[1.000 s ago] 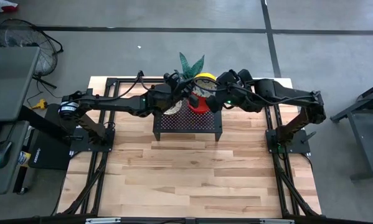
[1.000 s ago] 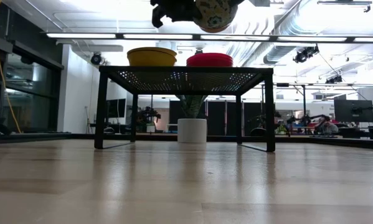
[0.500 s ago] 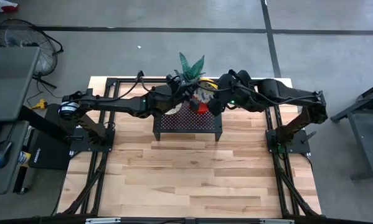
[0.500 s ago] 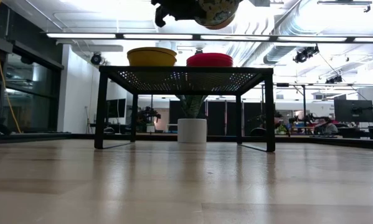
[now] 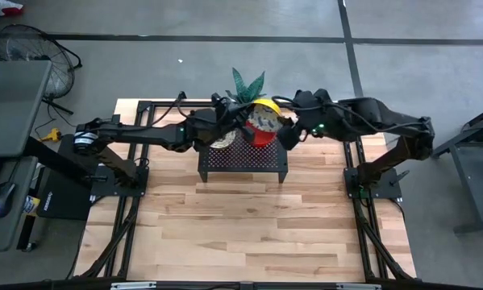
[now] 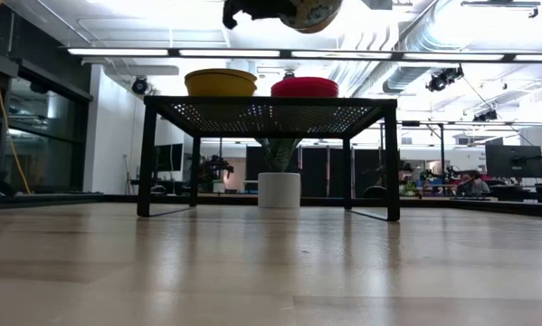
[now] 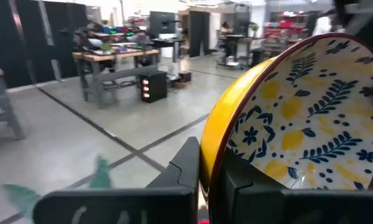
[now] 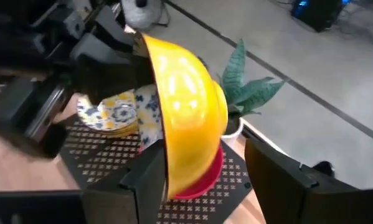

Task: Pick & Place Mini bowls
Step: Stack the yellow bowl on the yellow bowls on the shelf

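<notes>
With my left gripper (image 7: 205, 180) pinching the yellow bowl (image 7: 286, 118) by its rim and my right gripper (image 8: 202, 180) spread empty beside it, I risk it slipping.

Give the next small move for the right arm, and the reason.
Probably back the right end effector straight away from the bowl. It stands open, one finger on either side of the bowl, while the left end effector is shut on the rim, holding the bowl above the stand. Clearing it frees the left arm to carry.
</notes>
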